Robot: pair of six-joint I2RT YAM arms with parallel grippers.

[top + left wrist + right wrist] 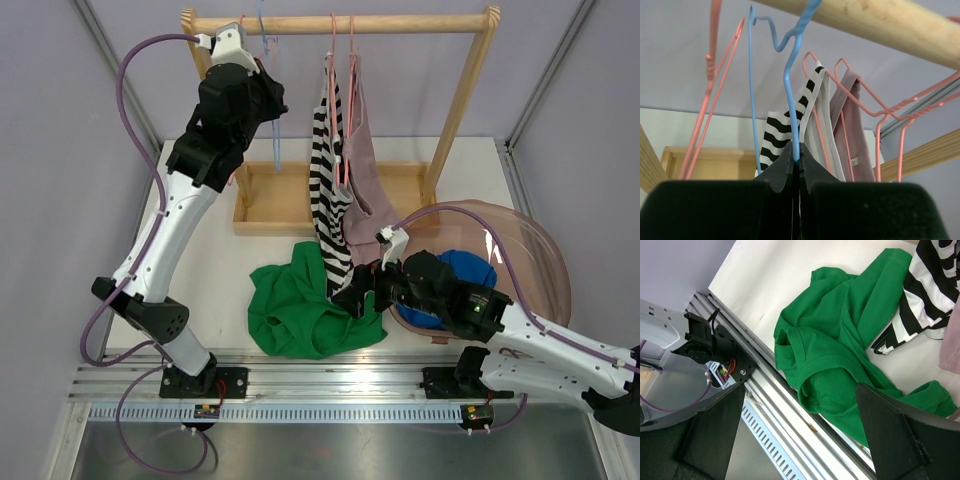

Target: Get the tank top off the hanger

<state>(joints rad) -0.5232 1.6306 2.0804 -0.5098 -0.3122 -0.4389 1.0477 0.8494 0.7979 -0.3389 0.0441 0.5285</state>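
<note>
In the top view, we see the green tank top (305,310) lying crumpled on the bench (222,265), near centre, off the blue hanger (276,145) at the far left. In the left wrist view, the left gripper (797,150) has its jaws clenched on that hanger's wire. In the right wrist view, the right gripper (800,430) hovers over the tank top, jaws released.

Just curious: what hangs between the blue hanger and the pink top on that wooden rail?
A black-and-white striped top hangs there; the top view and the left wrist view both show it.
</note>
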